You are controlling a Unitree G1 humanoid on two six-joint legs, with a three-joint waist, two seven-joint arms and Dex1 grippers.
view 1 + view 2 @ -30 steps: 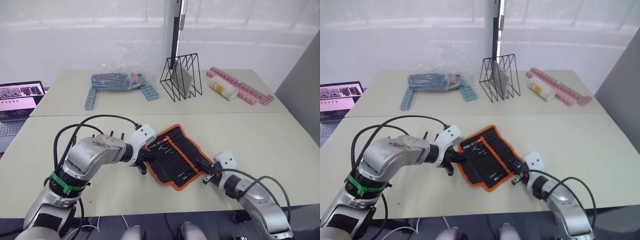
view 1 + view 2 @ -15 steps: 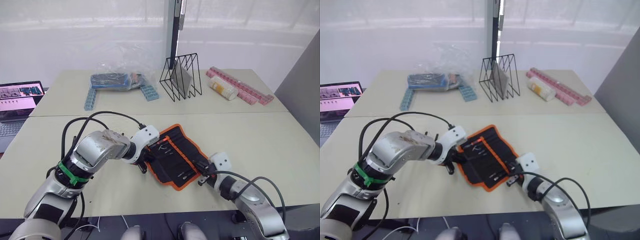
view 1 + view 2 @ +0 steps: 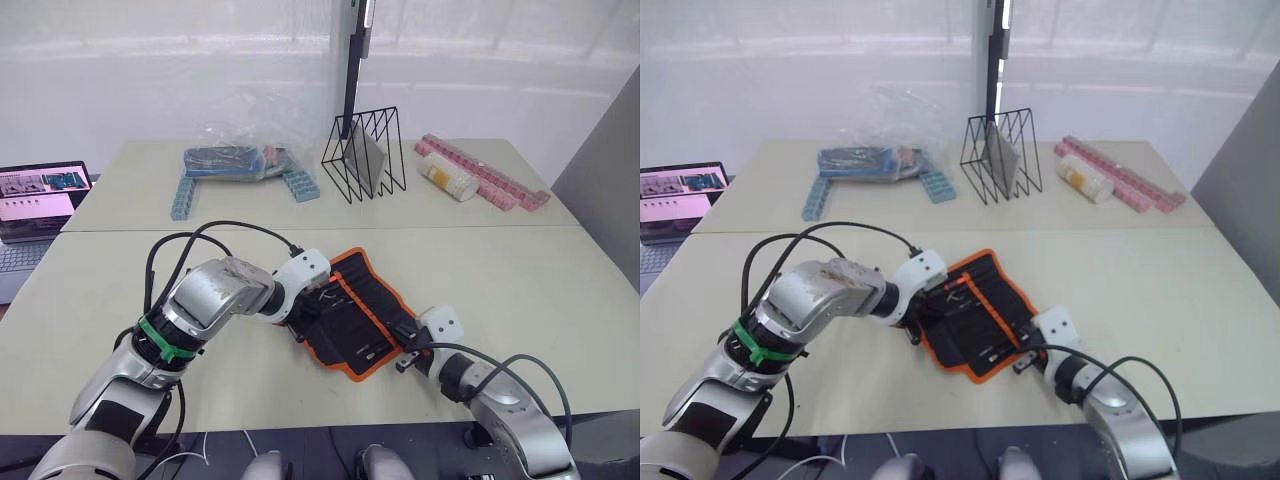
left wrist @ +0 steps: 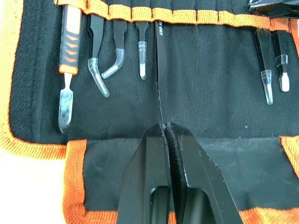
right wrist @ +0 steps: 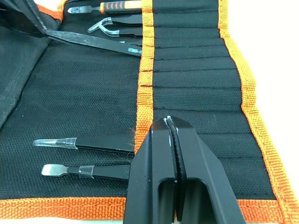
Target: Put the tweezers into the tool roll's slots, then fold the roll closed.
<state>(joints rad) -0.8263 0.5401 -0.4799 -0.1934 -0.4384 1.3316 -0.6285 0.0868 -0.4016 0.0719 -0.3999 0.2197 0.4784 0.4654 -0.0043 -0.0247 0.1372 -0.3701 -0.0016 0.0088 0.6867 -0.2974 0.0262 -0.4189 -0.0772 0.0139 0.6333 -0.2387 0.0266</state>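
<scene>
1. Change: over the last second the left gripper (image 4: 164, 133) has slid further in over the tool roll (image 3: 358, 311), from its 9 o'clock edge toward the middle. The right gripper (image 5: 170, 127) has barely shifted at the roll's 4 o'clock corner. The roll has not moved.
2. Left gripper: fingers pinched shut on the pointed tip of one straight tweezer (image 4: 161, 70). Its blunt end has reached the orange-trimmed row of slots (image 4: 177, 16), so I judge an insertion is under way, not finished.
3. Right gripper: fingers closed together, pressed down on the orange band of the roll, apparently pinning it flat. Nothing between them that I can see.
4. Roll position: open flat on the near table (image 3: 560, 290), centre front, between both arms.
5. Orientation: the roll's long axis runs from about 11 o'clock to 5 o'clock in the head views. The held tweezer lies across that axis, in line with the left fingers, blunt end toward the slots.
6. Already slotted: an orange-handled tool (image 4: 68, 60), three capped tweezers beside it, and two more pieces (image 4: 273, 65) at the other end.
7. Remaining: push this tweezer home, then fold; the roll is not yet folded.
</scene>
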